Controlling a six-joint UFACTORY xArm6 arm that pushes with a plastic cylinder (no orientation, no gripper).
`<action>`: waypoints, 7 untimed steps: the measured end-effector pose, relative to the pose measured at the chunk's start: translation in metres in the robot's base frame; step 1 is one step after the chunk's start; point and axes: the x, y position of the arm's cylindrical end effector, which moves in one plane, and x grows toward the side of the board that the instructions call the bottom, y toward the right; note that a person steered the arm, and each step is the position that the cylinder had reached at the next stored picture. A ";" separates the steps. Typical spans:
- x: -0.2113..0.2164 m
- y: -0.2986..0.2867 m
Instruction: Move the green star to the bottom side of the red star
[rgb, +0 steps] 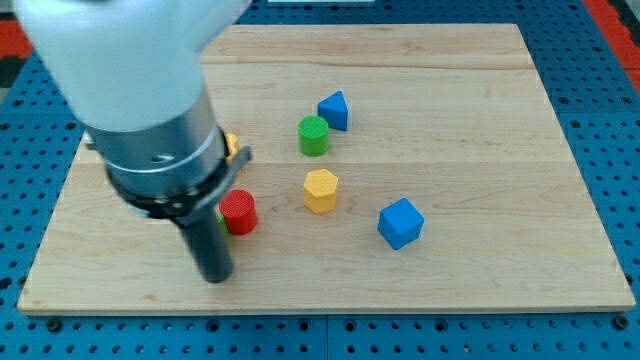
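My tip (214, 277) rests on the wooden board (480, 150) at the lower left, just below and left of a red cylinder (239, 212). A thin sliver of a green block (220, 215) shows between the rod and the red cylinder; its shape cannot be made out. No red star shows; the arm's large body covers the board's upper left. A small bit of a yellow block (231, 143) peeks out at the arm's right edge.
A green cylinder (313, 135) and a blue triangular block (334, 110) sit close together at the upper middle. A yellow hexagon (321, 190) lies right of the red cylinder. A blue cube (400, 222) lies further right.
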 end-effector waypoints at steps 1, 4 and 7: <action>-0.011 0.026; -0.019 -0.077; -0.101 -0.170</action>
